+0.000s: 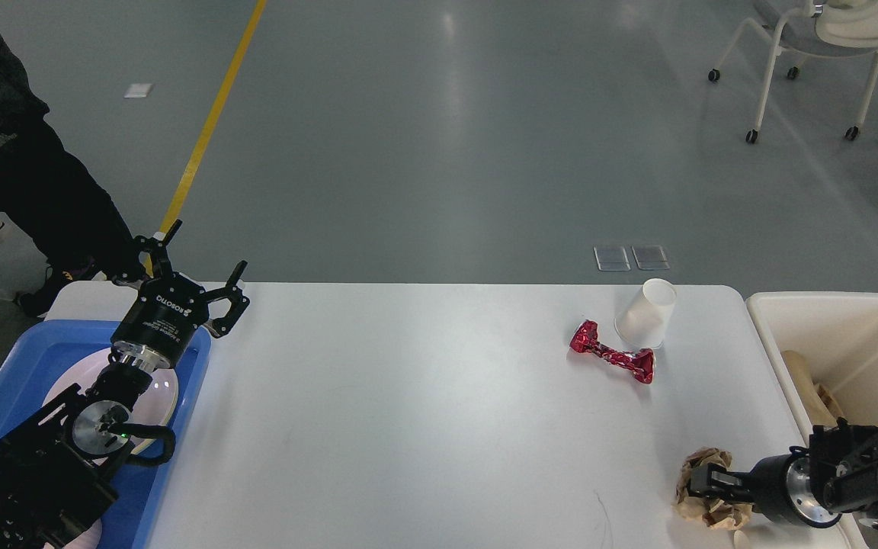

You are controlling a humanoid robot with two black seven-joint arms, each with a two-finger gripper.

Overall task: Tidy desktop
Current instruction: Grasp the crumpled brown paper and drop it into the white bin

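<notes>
— Where do our grippers stand over the desktop [408,412]?
— Our left gripper [206,267] hangs with fingers spread wide, empty, at the far left corner above the blue tray [4,396]. Our right gripper [702,480] is clenched on the crumpled brown paper [706,465] at the near right edge.
— And near the far right corner?
— A standing paper cup [646,313], touching a red wrapper [611,352].
</notes>
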